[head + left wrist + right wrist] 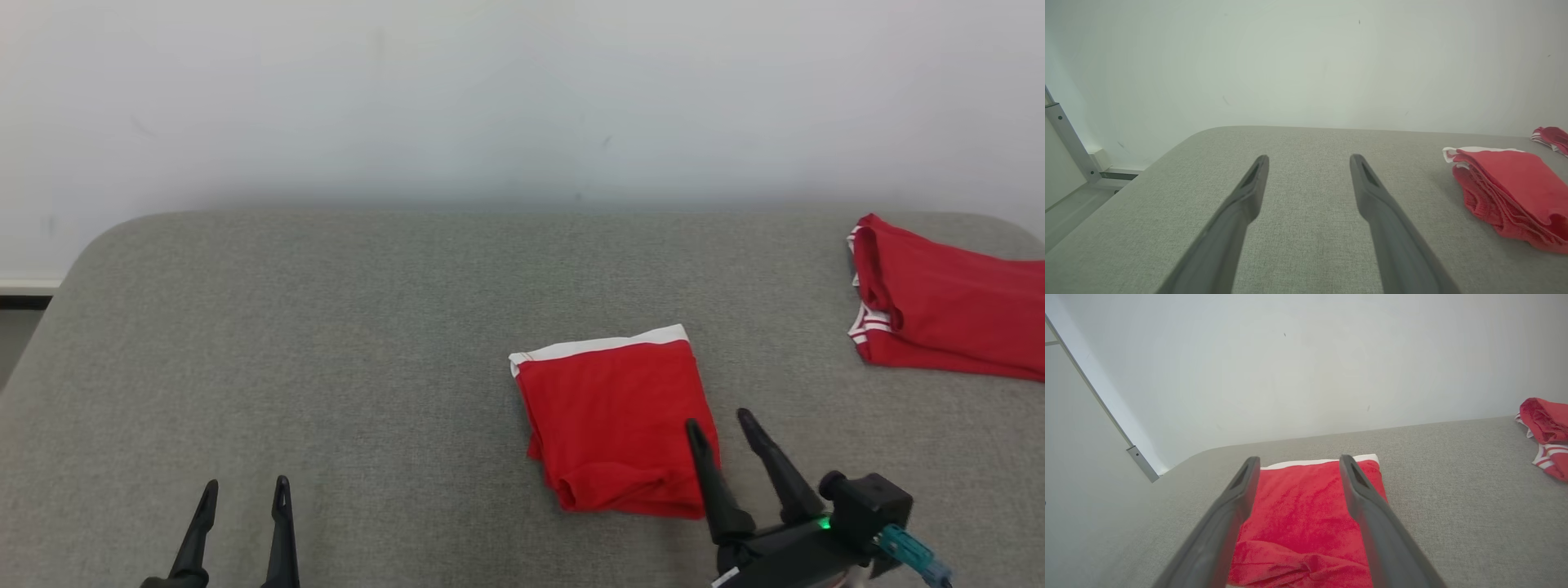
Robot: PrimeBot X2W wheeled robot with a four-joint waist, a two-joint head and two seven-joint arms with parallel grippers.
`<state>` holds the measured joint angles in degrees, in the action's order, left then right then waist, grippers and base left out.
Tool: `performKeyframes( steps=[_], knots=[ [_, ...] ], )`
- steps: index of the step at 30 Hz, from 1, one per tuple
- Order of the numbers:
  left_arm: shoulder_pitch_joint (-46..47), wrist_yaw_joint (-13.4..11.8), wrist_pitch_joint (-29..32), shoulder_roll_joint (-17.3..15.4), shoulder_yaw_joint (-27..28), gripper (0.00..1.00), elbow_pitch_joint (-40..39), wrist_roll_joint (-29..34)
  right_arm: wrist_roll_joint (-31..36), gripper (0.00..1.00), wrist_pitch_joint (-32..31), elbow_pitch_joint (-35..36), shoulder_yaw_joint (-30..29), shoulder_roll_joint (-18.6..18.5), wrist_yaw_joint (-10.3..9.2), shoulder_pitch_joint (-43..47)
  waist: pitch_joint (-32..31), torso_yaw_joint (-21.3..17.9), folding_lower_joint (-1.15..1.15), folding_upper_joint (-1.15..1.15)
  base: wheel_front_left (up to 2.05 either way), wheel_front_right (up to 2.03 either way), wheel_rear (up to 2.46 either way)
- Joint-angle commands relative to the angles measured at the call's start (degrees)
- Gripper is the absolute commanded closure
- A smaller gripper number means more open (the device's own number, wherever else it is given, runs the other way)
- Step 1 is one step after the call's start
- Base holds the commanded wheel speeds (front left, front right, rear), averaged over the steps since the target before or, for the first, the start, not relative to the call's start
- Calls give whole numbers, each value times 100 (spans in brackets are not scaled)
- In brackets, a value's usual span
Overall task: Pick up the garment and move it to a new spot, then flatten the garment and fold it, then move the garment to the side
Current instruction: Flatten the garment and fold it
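A red garment [612, 420] with a white band along its far edge lies folded into a rough square on the grey padded table [326, 343], a little right of centre. It also lies at the right of the left wrist view as the garment [1506, 192] and under my right fingers as the garment [1298, 522]. My right gripper [722, 425] hovers open at the garment's near right corner, nothing between its fingers. My left gripper [245, 487] stands open at the near left, well away from the cloth.
A second red piece of clothing with white stripes [947, 318] lies folded at the table's far right edge. A pale wall [522, 98] runs behind the table. The table's left half is bare grey fabric.
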<state>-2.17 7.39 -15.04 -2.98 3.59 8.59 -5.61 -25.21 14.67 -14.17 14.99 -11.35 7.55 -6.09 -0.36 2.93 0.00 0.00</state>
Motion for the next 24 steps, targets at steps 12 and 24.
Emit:
performKeyframes(
  steps=[12, 24],
  knots=[
    [-214, -28, -18, -9, 116, 0, -81, 139, 800, 0, 53, 502, -1062, 319, -16, 613, -55, -482, 0, 0, 0, 0, 0],
    [-315, -7, -18, -51, 237, 0, -123, 108, 1083, 0, 54, 659, -1428, 588, -16, 885, -76, -604, 0, 0, 0, 0, 0]
  ],
)
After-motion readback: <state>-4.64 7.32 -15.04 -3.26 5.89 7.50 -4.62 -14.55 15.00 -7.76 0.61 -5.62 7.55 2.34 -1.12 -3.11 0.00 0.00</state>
